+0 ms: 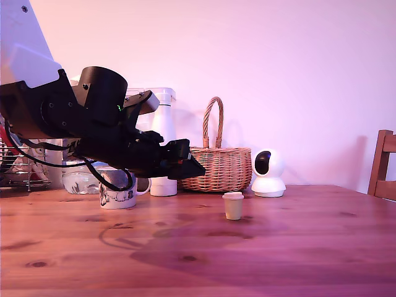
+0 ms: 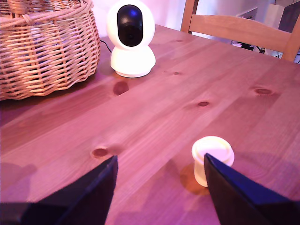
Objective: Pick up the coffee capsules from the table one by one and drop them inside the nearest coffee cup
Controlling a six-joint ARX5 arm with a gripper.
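Black end effector (image 2: pixel 159 187) fingers fill the near edge of the wrist view, spread wide apart with nothing between them; one fingertip (image 2: pixel 220 176) overlaps the base of the coffee capsule (image 2: pixel 212 158) in that view. That cream-beige capsule (image 1: pixel 233 205) stands upright, rim up, alone on bare wood, in front of the other items.

Along the back of the counter (image 1: pixel 297 247), from the exterior view's left, sit a wire rack (image 1: pixel 18 167), a clear glass jar (image 1: pixel 79 180), the coffee cup (image 1: pixel 117 193) with its dark print, a tall white bottle (image 1: pixel 163 142), a wicker basket (image 1: pixel 219 164) with an upright handle, and a white round camera (image 1: pixel 268 173). Nothing stands between the end effector and the capsule.

Reddish-brown boards with dark knots make up the counter; behind it is a plain pale wall, and a wooden chair (image 1: pixel 383 164) stands at the exterior view's right.

Coming in from the exterior view's left, the arm (image 1: pixel 74 117) angles downward, its end effector (image 1: pixel 192 167) raised off the counter, above and left of the capsule.
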